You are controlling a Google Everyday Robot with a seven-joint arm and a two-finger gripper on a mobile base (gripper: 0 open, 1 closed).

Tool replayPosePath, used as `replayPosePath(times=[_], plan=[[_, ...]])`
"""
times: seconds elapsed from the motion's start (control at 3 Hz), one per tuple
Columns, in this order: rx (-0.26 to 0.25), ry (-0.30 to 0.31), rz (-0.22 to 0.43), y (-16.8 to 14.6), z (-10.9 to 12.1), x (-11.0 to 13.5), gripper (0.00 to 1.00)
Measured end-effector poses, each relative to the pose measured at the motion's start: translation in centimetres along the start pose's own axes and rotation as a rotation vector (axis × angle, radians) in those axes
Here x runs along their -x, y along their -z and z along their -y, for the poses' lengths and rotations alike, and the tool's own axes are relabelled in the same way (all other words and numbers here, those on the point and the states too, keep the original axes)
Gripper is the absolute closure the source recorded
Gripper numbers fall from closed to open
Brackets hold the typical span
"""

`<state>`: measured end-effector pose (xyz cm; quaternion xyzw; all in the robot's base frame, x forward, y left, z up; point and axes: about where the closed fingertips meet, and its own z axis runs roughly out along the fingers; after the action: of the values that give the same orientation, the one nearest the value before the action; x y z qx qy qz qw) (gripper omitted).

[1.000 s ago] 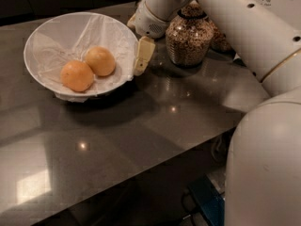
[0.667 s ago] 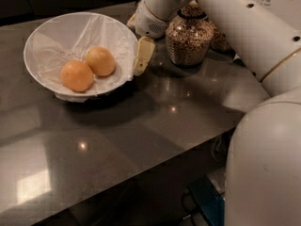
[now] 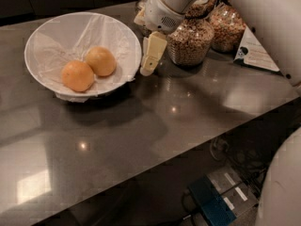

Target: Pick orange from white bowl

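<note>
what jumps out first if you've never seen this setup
The white bowl at far left on the counter, holding the pale orange and a deeper orange fruit side by side. Next, the gripper hanging just outside the bowl's right rim, beside two glass cereal jars.

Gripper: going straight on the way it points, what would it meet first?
Likely the table, just beside the white bowl's rim; the gripper hangs outside the bowl. Depth is unclear.

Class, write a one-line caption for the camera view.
Robot claw hangs beside the white bowl holding the orange and a deeper-orange fruit.
</note>
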<state>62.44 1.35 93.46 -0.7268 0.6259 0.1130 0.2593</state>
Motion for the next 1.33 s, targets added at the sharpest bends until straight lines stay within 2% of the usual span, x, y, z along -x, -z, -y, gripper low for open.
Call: replayPosePath(times=[0.33,0.67,1.0,1.33], plan=[[0.000,0.000,0.001,0.0,0.0,0.0,0.00],[-0.034,0.010,0.106,-0.6,1.0,1.9,0.00],[-0.075,-0.009,0.275,-1.2,1.8,3.5,0.00],[-0.080,-0.038,0.376,-1.5,2.2,3.9,0.00]])
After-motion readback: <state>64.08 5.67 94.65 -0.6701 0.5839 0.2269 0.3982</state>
